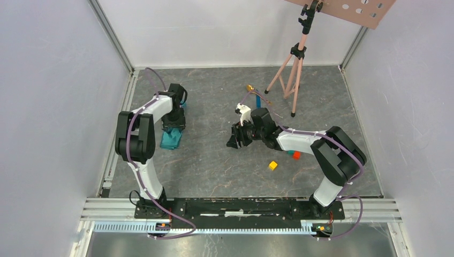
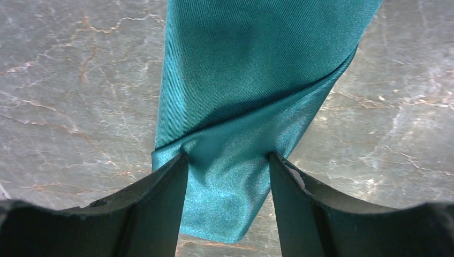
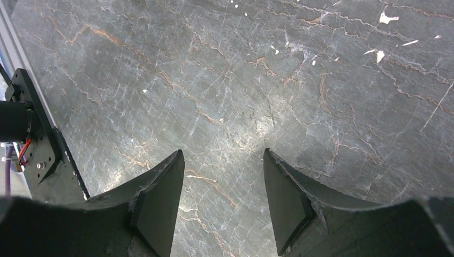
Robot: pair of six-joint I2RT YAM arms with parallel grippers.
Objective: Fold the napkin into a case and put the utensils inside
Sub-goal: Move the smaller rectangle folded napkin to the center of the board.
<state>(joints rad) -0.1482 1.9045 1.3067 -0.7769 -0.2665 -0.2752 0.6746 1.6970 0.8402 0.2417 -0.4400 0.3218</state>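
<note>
Left tool (image 2: 226, 160) spread, fingertips touching folded teal napkin (image 2: 251, 69) between them | napkin flat at left of surface (image 3: 267, 64) | right tool (image 3: 222, 160) spread above surface, centre | gold spoon (image 1: 249, 87), blue knife (image 1: 258, 99) at far centre

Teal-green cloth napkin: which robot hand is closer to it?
Left. The left gripper sits right over the folded teal-green cloth napkin, one finger at each side. The right gripper hangs over the grey table, far off to its right.
</note>
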